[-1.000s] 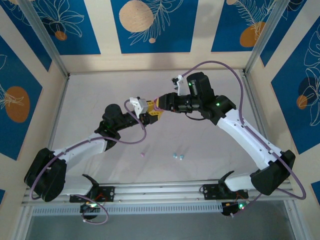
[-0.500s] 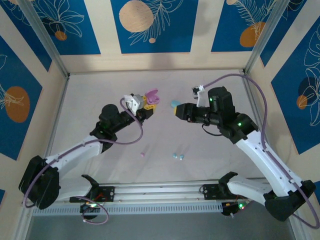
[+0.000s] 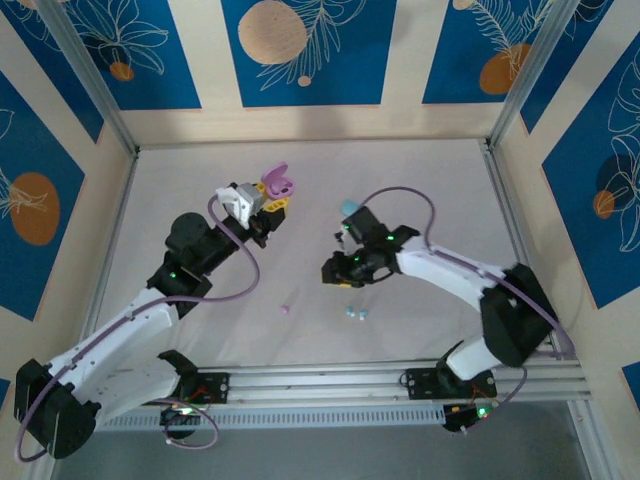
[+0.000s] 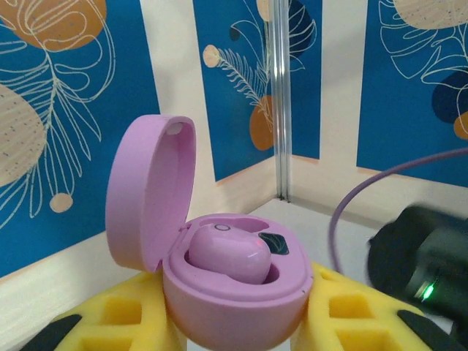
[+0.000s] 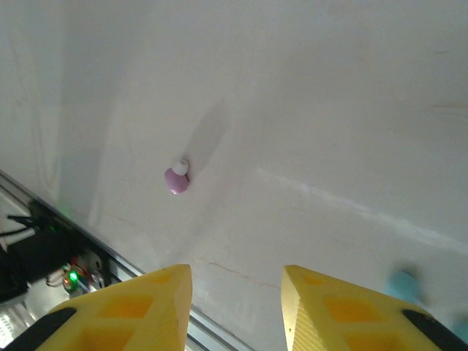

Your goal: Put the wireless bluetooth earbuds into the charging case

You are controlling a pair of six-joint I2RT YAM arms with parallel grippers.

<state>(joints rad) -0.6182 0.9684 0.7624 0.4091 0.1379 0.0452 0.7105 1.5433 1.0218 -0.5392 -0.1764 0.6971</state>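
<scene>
Case held high by left gripper.

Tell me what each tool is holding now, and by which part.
The left tool grips the open pink case by its lower shell, lid free. The right tool is open and holds nothing.
</scene>
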